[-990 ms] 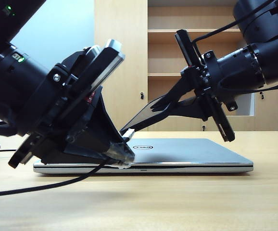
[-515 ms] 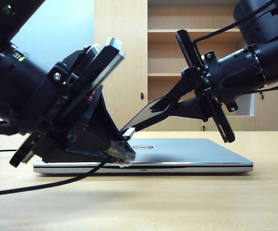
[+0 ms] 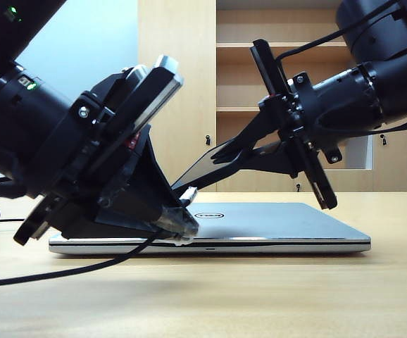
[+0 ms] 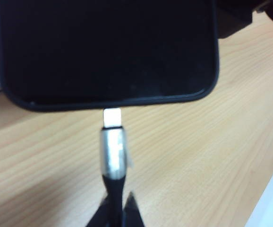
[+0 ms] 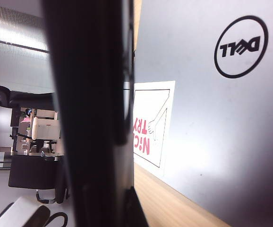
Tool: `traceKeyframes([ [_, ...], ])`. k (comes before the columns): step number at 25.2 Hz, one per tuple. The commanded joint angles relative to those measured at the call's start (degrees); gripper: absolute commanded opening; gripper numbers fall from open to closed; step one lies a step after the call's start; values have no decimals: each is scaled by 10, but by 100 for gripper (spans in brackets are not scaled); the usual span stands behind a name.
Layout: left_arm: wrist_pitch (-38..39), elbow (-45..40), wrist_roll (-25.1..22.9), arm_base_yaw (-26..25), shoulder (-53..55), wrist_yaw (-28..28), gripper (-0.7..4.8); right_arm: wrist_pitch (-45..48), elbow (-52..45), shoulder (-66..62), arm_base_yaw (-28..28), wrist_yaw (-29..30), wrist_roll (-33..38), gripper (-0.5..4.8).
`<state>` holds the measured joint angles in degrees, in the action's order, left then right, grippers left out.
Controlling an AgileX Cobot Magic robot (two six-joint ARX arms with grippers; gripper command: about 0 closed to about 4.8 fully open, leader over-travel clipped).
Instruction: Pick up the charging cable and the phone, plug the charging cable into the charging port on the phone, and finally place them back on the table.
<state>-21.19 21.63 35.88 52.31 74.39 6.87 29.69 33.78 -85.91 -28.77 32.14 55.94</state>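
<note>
Both items are already lifted: the cable (image 4: 112, 156) is clamped in the left gripper (image 4: 115, 210) at lower centre, the phone (image 4: 106, 49) gripped by the right gripper (image 3: 224, 151) above it, plug tip touching the edge, insertion and set-down remaining.
</note>
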Motion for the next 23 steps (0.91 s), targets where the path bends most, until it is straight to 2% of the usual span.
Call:
traceKeyframes([
  [1,-8,1,-1,1,-1,0,-6,27,4,5,-8,0,0,-6],
  [23,-34,1,-1,1,-1,0,-6,22,4,5,-12,39,-63,-6],
])
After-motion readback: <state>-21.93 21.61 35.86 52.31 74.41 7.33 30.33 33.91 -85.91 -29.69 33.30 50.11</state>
